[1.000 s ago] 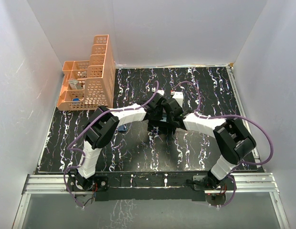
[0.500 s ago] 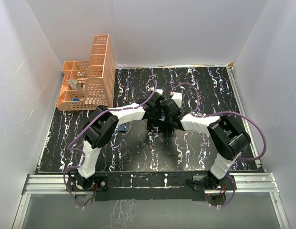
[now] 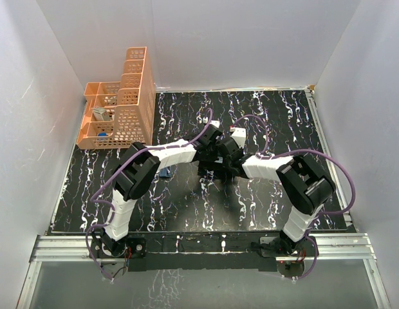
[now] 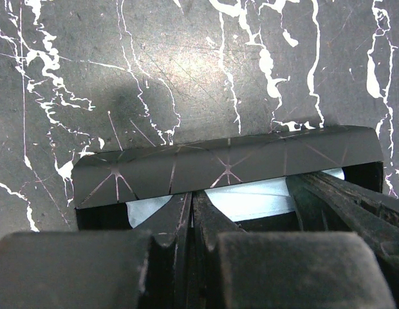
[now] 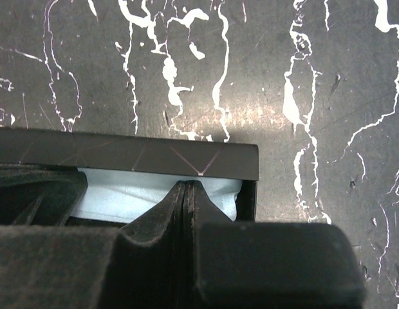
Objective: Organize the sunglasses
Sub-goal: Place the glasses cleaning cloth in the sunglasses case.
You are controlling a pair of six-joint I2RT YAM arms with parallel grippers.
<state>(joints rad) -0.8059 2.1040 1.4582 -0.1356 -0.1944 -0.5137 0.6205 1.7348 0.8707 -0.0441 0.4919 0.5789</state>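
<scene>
The black glasses case (image 4: 225,164) with thin pink lines lies mid-table, also in the right wrist view (image 5: 122,154) and the top view (image 3: 206,174). A light blue cloth (image 4: 264,196) lies inside it, also seen from the right wrist (image 5: 122,193). My left gripper (image 4: 193,196) is shut, its tips over the cloth at the case's opening. My right gripper (image 5: 188,185) is shut too, its tips on the cloth at the case's other end. Nothing shows between either pair of fingers. A small dark blue object lies by my left arm's elbow.
An orange tiered basket organizer (image 3: 119,119) stands at the back left with small items in it. White walls enclose the black marbled table (image 3: 283,122) on three sides. Both arms (image 3: 174,151) cross the middle and meet at the case.
The right arm has drawn in to the left, its elbow closer to the case. Both grippers stay together at the case.
</scene>
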